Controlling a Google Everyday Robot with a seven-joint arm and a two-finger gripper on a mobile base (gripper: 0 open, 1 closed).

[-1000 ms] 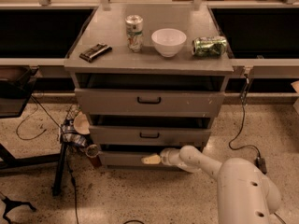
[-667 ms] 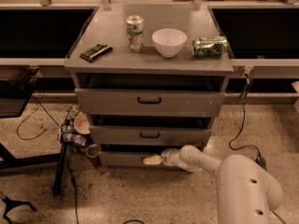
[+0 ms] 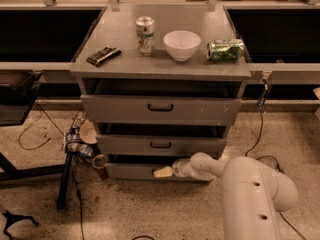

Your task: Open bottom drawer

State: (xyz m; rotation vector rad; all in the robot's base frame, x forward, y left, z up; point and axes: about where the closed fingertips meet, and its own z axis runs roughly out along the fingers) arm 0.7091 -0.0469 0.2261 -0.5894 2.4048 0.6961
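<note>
Gripper point(image 3: 163, 172) still at bottom drawer point(image 3: 129, 172)

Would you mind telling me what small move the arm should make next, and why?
Probably a short, straight pull back toward the robot's body. The gripper is at the front of the bottom drawer, about mid-width, covering the spot where a handle would be, but its jaws are open and not grasping anything there. The drawer looks hardly open yet.
</note>
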